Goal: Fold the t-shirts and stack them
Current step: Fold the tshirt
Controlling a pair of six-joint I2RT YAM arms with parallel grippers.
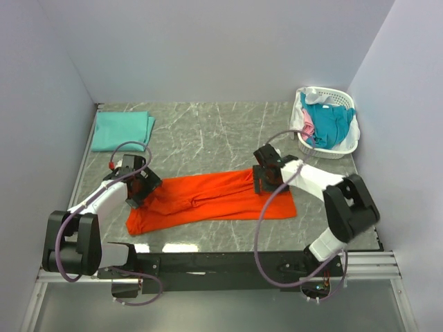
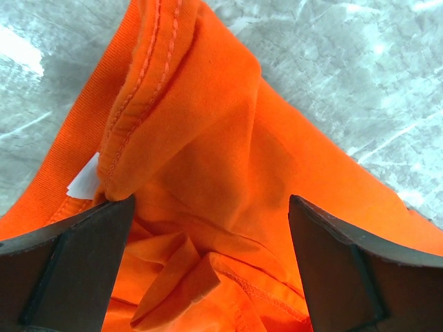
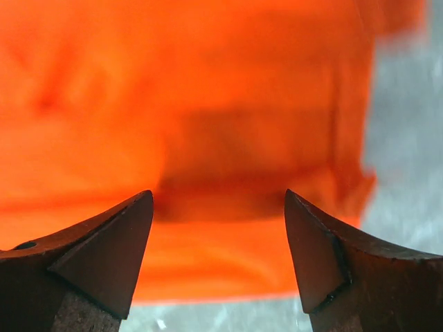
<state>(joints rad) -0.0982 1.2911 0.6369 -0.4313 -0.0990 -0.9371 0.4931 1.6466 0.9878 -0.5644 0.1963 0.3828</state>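
Far left, we've got the mint-green shirt (image 1: 122, 130) folded flat in the table's (image 1: 208, 131) back corner. Next, the left gripper (image 1: 142, 183) is down on the left end of the orange shirt (image 1: 214, 197), claw spread wide, with rumpled cloth and a stitched hem between the fingers and nothing pinched. The orange shirt lies in a long strip across the middle. The right gripper (image 1: 266, 178) is over its right end, claw wide too. Far right, the white basket (image 1: 325, 149) holds the teal shirt (image 1: 331, 121) and the pink shirt (image 1: 306, 126).
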